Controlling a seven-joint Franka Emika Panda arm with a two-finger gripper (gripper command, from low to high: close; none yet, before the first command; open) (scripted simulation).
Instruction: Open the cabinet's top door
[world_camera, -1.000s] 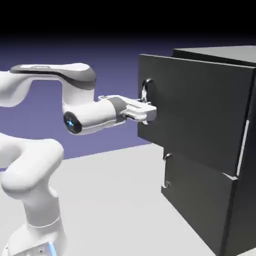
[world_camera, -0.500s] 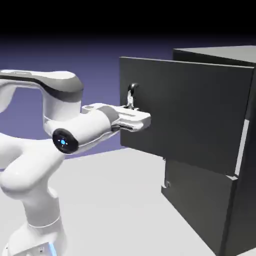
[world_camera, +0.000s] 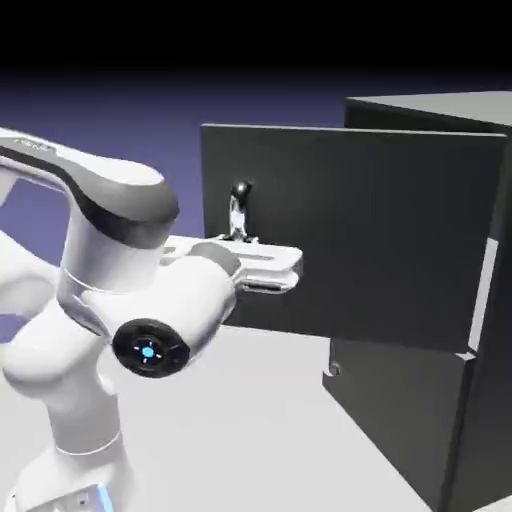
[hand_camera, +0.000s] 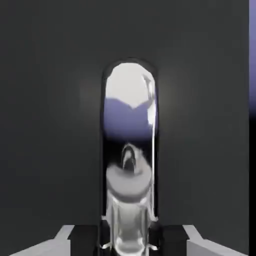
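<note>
While the exterior view hides the tips, hand view shows jaws (hand_camera: 129, 241) closed on handle (hand_camera: 130, 175)

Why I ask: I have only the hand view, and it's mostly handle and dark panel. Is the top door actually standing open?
Observer: Yes. The top door stands swung out from the cabinet, its handle side well away from the body.
Operator: My view has the claw closed on the handle. Which edge still meets the cabinet?
Observer: The edge at the exterior view's right.
Operator: And the lower door?
Observer: The lower door looks closed; the top door hides the upper part of its handle.
</note>
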